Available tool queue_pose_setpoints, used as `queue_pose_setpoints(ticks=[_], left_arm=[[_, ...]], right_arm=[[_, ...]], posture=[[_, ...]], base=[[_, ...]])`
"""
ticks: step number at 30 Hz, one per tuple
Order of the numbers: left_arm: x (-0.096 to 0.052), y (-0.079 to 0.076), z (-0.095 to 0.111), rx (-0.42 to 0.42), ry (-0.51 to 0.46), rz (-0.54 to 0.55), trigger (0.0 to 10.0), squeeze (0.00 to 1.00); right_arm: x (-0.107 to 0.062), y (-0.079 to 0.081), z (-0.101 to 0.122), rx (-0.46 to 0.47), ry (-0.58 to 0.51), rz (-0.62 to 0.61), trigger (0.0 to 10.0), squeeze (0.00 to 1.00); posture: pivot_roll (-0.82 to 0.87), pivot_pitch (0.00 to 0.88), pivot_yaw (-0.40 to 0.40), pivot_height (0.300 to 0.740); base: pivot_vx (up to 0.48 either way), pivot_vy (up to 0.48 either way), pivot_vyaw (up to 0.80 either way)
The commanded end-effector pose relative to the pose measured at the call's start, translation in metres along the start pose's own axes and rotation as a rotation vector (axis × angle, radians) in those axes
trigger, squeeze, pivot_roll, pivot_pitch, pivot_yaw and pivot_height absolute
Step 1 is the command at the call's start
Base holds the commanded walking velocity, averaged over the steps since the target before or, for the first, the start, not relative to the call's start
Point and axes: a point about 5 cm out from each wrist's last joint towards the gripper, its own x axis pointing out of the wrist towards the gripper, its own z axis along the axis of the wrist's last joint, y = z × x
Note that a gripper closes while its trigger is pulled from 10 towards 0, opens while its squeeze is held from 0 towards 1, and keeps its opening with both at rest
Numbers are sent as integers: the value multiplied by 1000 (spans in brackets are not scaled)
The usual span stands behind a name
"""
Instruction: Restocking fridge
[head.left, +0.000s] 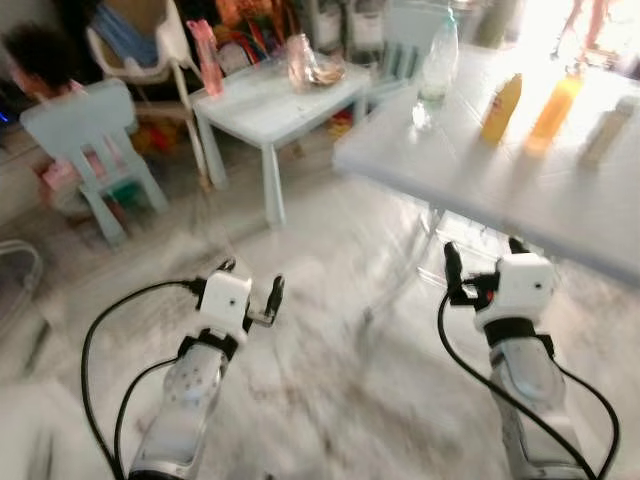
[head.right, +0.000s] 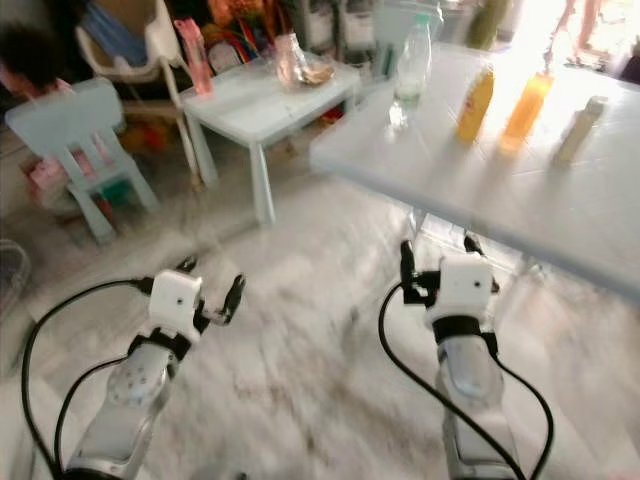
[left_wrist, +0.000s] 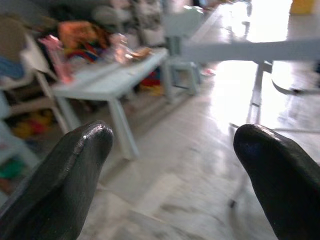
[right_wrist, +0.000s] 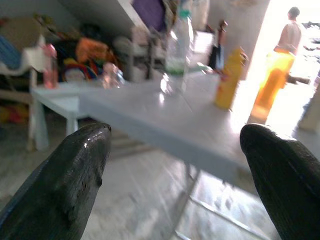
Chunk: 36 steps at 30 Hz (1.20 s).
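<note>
Both silver arms reach forward and low over the pale marble-patterned floor (head.left: 330, 380), with black cables looping back from each wrist. On the left, the left gripper (head.left: 252, 283) hangs over bare floor, its two long black fingers (left_wrist: 65, 185) spread wide apart with nothing between them. On the right, the right gripper (head.left: 484, 258) is just before the near edge of the large white tabletop (head.left: 520, 190); its fingers (right_wrist: 280, 180) are likewise held well apart and empty.

On that large white table stand the goods: a tall clear plastic water bottle (head.left: 437, 58) near the far left corner, a yellow squeeze bottle (head.left: 501, 108) beside it to the right, an orange juice bottle (head.left: 555, 112) further right, and a pale cream-coloured bottle (head.left: 607, 130) nearest the right edge. All four stand upright, apart from one another, and none touches a gripper.

Further left is a small light-blue children's table (head.left: 275, 100) carrying a clear glass jar (head.left: 297, 62) and a pink drinks bottle (head.left: 207, 55). A small light-blue children's chair (head.left: 90, 140) stands to its left, and a white high chair (head.left: 150, 60) behind it. Coloured toys and clutter lie blurred along the back wall. Through the bright doorway beyond the large table, a person (right_wrist: 290, 30) stands in the distance. The head views are blurred.
</note>
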Motion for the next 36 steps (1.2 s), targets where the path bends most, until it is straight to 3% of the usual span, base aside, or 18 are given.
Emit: queue_pose_setpoints(ticks=[1,7,36], left_arm=[[-2,12,-5,2,30,41,10000,0],[-1,14,-1,40,5,18,10000,0],[4,2,6,8,-25,-21,10000,0]], right_arm=[[3,10,1,20,-7,31,10000,0],[7,10,2,15,-15,37,10000,0],[6,9,4,-24,-27,20,10000,0]], posture=[[71,51,-5,740],[73,50,-2,740],[59,64,0,740]], base=[[450,0,0],[421,0,0],[440,0,-103]])
